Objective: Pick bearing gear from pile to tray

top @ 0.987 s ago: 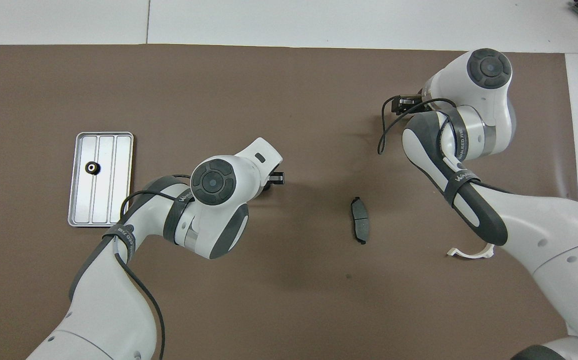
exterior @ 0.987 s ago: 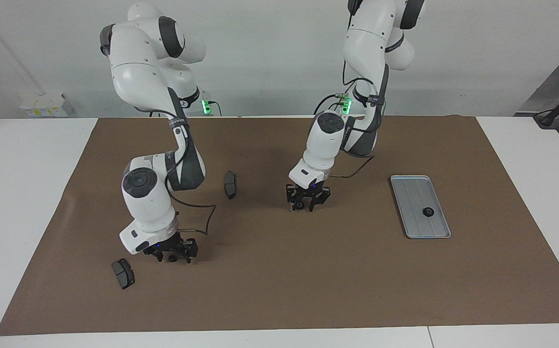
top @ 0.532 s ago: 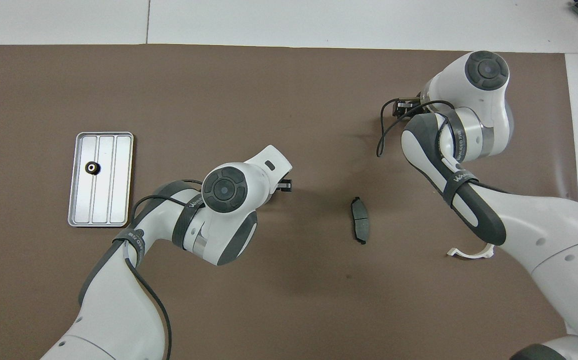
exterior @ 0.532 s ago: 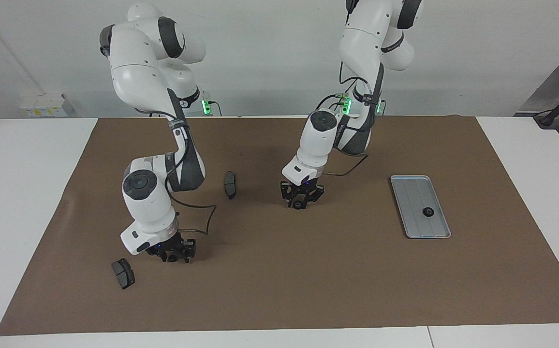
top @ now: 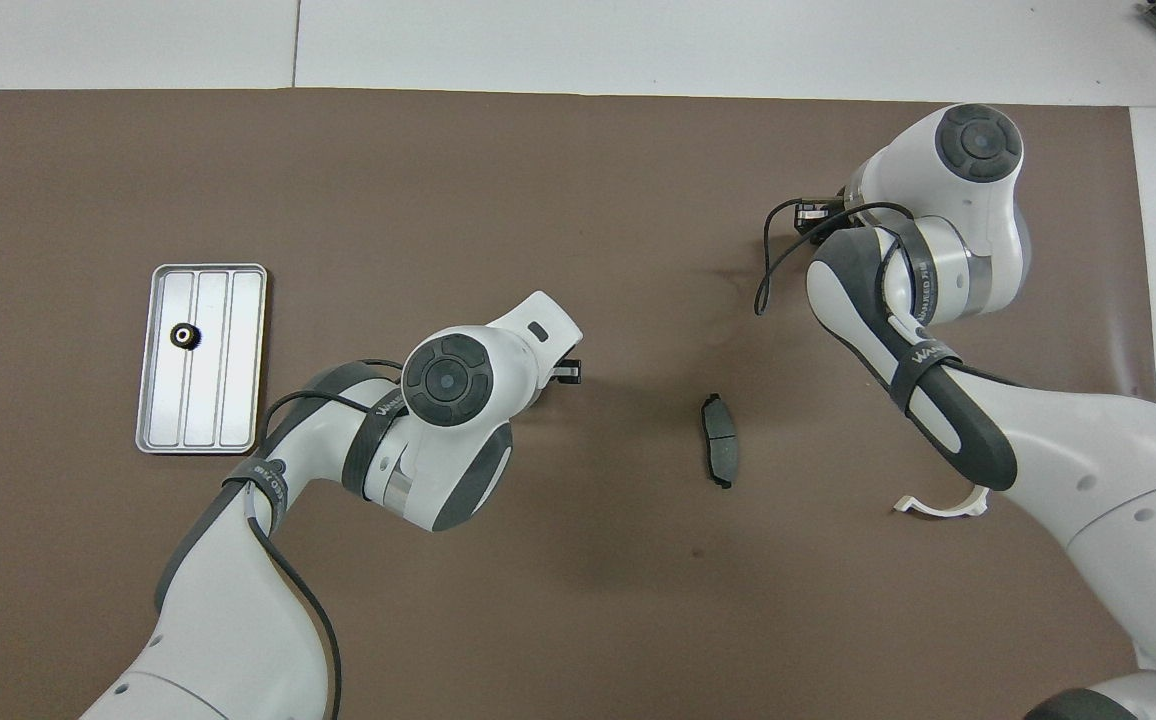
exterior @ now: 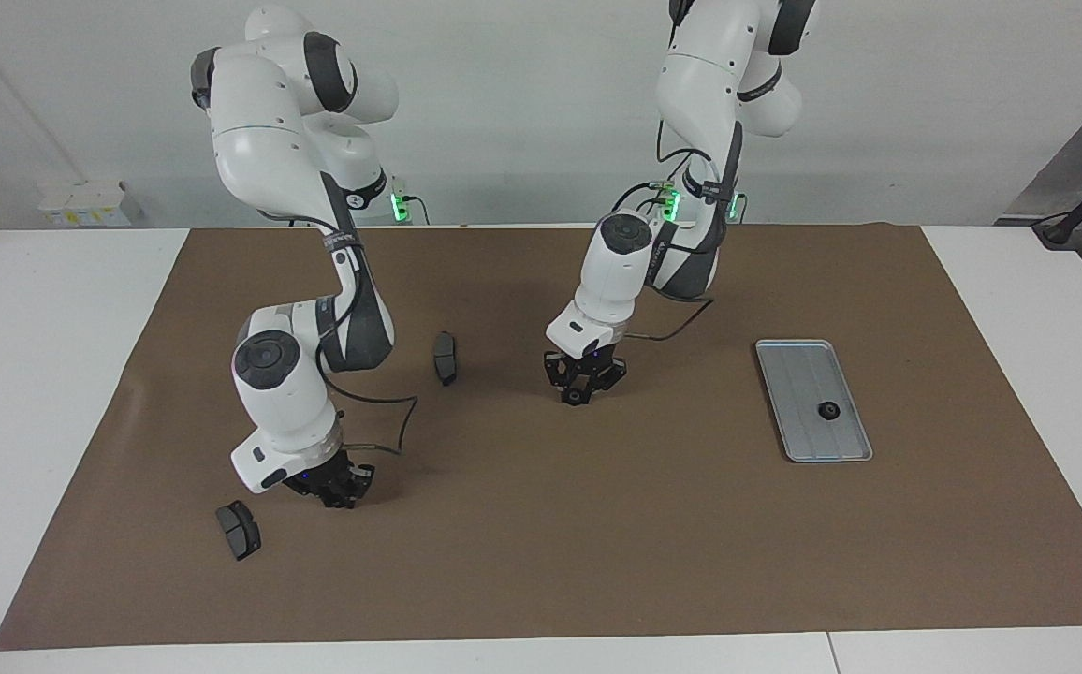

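The silver tray point(exterior: 798, 374) lies toward the left arm's end of the brown mat and holds one black ring point(exterior: 826, 409); both also show in the overhead view, the tray point(top: 233, 360) and the ring point(top: 183, 336). My left gripper point(exterior: 577, 393) is down at the mat near its middle, its fingers drawn together on a small black ring point(exterior: 576, 398). My right gripper point(exterior: 335, 493) is low over the mat beside a dark brake pad point(exterior: 239, 530). In the overhead view both hands are mostly hidden under their arms.
A second brake pad point(exterior: 445, 358) lies between the two grippers, nearer to the robots; it also shows in the overhead view point(top: 719, 440). A white half-ring bracket point(top: 938, 505) sticks out from under the right arm.
My left gripper shifted a little toward the right arm's end and its fingers narrowed around the ring. My right gripper shifted slightly. The tray and pads have not moved.
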`<state>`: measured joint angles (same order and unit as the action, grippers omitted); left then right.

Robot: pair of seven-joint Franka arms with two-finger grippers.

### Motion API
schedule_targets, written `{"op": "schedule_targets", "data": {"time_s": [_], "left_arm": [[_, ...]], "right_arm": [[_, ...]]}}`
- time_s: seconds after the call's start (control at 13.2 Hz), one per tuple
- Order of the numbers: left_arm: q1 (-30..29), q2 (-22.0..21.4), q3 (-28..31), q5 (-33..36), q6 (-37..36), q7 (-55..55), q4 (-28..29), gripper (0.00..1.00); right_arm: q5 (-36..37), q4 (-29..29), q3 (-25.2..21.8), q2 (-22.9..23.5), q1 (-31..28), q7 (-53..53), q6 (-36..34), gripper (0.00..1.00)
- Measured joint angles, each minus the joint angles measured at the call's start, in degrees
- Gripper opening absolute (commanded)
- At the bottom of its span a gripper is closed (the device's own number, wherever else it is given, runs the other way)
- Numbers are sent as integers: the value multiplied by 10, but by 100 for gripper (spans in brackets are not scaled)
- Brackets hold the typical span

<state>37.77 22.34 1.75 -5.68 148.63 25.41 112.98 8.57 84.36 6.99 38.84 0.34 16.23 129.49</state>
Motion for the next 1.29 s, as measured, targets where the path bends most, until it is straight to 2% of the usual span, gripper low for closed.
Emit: {"op": "schedule_targets", "data": {"time_s": [0.15, 0.38, 0.68, 0.99, 1.29], "left_arm": [[0, 0, 0, 0, 0, 0, 0, 23], [0, 0, 0, 0, 0, 0, 0, 17], [-8, 0, 11, -1, -20, 0, -15, 12], [-94, 3, 17, 0, -145, -13, -123, 10], [-211, 3, 19, 0, -208, -140, -147, 10]], "right_arm": [[0, -4, 1, -4, 1, 0, 0, 0], [0, -5, 9, -37, 2, 0, -11, 0], [-4, -5, 48, -72, 15, 48, -41, 0], [-4, -2, 54, -73, 87, 162, -41, 0], [7, 1, 54, -68, 189, 284, -36, 0]]}}
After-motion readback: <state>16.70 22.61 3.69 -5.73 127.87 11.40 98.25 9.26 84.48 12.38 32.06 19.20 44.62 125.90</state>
